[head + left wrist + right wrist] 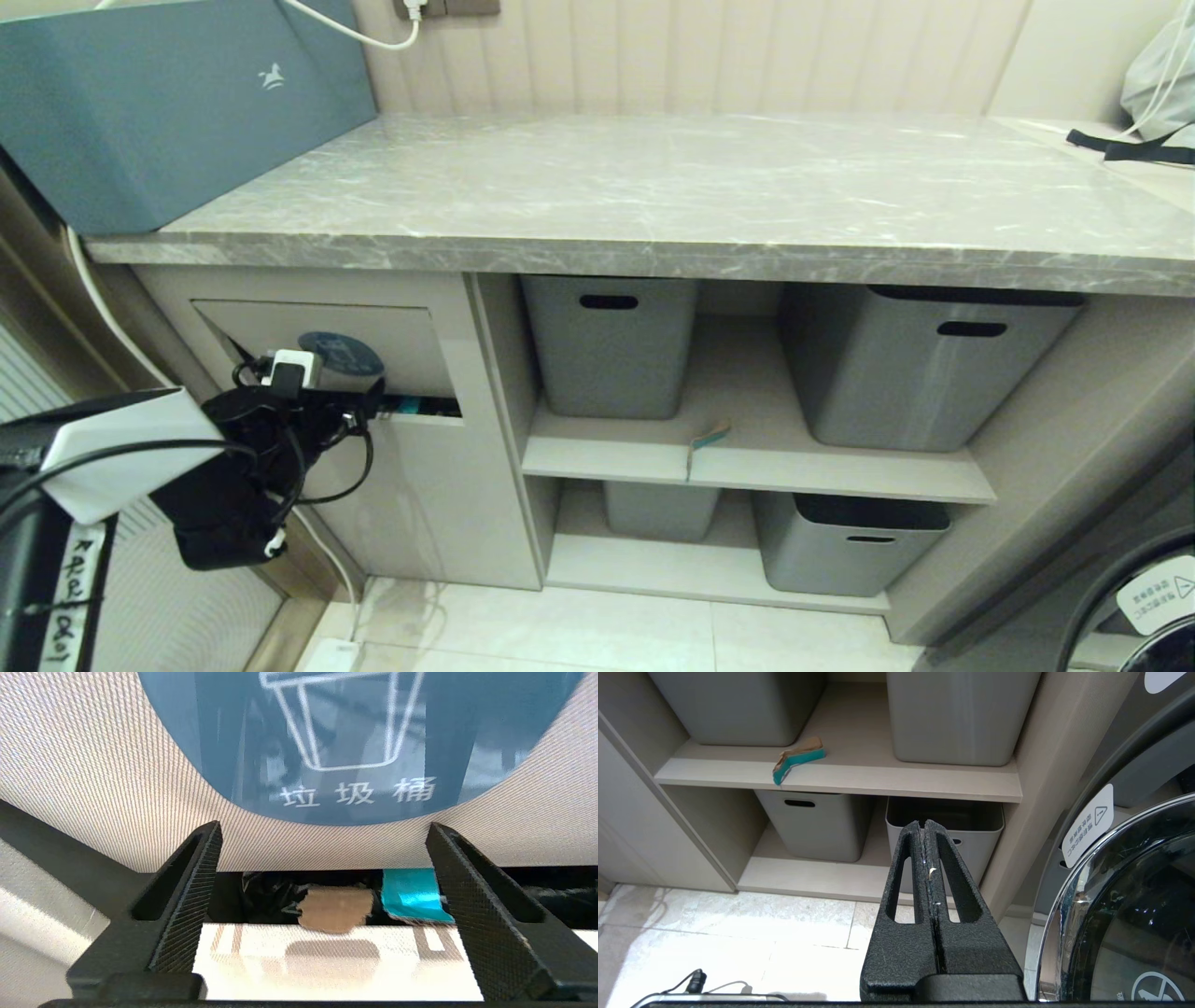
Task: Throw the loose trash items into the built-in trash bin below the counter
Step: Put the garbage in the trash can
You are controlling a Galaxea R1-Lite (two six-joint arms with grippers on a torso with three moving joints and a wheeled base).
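Scraps: two (335,911) (411,896) lodged in bin flap (117,788) slot, before left gripper (324,851) (fingers spread, empty); third (797,758) on shelf (878,777) between tubs. Right gripper (926,826): fingers pressed together, low beside washer.

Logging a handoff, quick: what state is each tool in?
Left tool: open, empty, at the beige bin flap.
Right tool: closed, empty.

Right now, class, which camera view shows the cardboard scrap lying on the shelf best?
The right wrist view: the scrap lies unobstructed at the shelf's front edge, both faces visible. The head view shows it small and edge-on; the left wrist view misses that shelf.
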